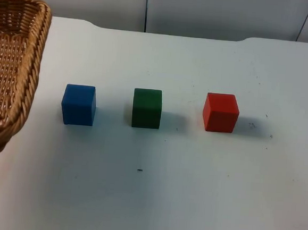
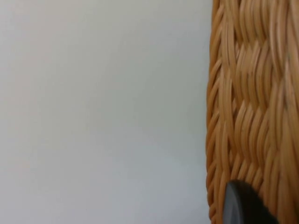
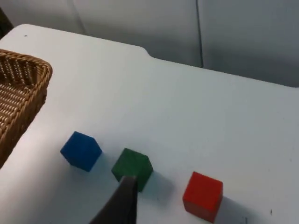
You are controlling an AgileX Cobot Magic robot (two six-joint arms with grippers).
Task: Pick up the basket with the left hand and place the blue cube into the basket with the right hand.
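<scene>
On the white table [image 1: 190, 192], three cubes are set in one row across the middle of the top view. At the left of this row the blue cube [image 1: 79, 105] is found, at the centre a green cube [image 1: 146, 108], and at the right a red cube [image 1: 220, 113]. The cubes are kept apart from each other, and each one lies flat on the table.

At the left edge of the top view a woven basket [image 1: 11, 66] is seen, cut by the frame. The blue cube is placed near its right wall but is not touching it.

From the left wrist view, the woven wall of the basket is seen very close, and one black fingertip of the left gripper [image 2: 243, 205] is shown against it. Whether this gripper is spread or pinching the basket cannot be told.

From the right wrist view, the three cubes and a corner of the basket are seen from above. One dark fingertip of the right gripper [image 3: 122, 203] is shown in front of the green cube. Its state cannot be told either.

At the upper edge of the top view the table is ended by a grey partition wall [image 1: 215, 13].
</scene>
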